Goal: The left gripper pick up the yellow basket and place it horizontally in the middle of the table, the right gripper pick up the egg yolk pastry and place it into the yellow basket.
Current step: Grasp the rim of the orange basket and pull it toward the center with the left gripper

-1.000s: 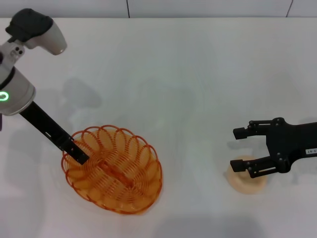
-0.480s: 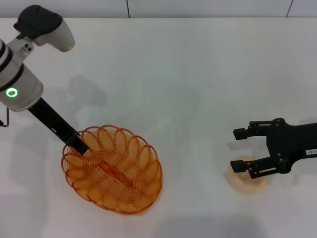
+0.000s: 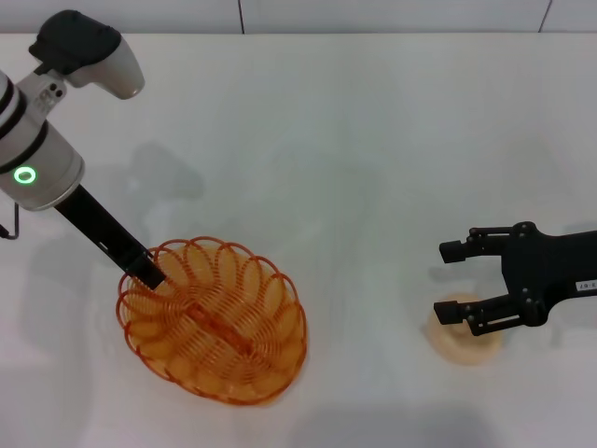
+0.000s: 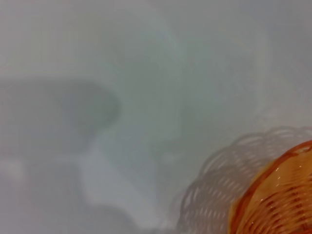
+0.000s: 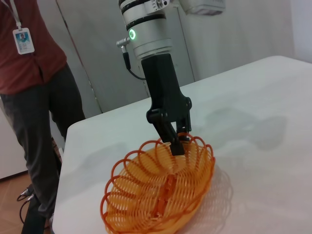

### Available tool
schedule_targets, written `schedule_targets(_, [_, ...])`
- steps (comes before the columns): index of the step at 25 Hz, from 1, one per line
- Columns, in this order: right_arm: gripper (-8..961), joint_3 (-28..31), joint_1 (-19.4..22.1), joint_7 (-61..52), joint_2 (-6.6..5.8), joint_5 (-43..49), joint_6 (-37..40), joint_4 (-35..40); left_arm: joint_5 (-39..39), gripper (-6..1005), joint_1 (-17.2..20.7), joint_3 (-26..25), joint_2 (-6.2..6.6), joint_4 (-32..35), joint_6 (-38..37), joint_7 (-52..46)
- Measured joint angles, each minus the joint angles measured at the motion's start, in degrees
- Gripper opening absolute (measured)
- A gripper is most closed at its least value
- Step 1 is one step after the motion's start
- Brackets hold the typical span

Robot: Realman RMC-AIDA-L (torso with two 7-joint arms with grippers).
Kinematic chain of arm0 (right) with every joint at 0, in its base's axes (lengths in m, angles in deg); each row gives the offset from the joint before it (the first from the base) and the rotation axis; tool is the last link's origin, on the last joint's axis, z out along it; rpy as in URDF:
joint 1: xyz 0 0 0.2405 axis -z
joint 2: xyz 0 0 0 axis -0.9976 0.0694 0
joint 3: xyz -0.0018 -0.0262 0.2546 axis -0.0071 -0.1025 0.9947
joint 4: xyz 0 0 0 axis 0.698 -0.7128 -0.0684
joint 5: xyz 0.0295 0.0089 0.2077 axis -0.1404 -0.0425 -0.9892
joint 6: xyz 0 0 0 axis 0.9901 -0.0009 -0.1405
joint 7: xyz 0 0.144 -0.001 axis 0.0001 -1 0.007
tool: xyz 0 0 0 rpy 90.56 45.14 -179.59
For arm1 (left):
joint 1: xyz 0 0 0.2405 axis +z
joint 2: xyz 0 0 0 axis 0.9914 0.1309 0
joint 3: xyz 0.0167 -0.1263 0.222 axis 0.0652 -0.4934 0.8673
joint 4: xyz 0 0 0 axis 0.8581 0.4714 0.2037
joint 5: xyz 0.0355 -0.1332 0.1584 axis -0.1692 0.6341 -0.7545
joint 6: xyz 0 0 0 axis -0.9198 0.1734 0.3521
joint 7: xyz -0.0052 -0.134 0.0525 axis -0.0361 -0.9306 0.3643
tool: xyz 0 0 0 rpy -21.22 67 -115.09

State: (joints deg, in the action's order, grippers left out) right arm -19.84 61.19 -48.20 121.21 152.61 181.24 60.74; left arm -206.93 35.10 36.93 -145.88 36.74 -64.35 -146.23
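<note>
The yellow basket (image 3: 213, 319) lies on the white table (image 3: 354, 149) at the front left, its long axis slanted. My left gripper (image 3: 149, 274) reaches down onto the basket's far left rim, and its fingers are closed on the rim wire, as the right wrist view shows (image 5: 176, 141). A part of the basket also shows in the left wrist view (image 4: 282, 195). The egg yolk pastry (image 3: 464, 341) sits on the table at the front right. My right gripper (image 3: 451, 281) is open just above the pastry, one finger over its far edge, the other off to the far side.
A person in a red shirt (image 5: 29, 97) stands by the table's left edge in the right wrist view. The table's far edge meets a wall (image 3: 373, 14) at the back.
My left arm has shifted a little to the right, still at the basket's rim. The basket has barely moved. The right arm and the pastry are as before.
</note>
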Motion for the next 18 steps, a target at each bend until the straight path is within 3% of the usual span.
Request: schedule_targets(18, [842,0.2,-0.2,0.0,-0.09,0.0,0.1,0.0,0.6,102,-0.5,-0.1,0.02,0.5,0.6,0.3])
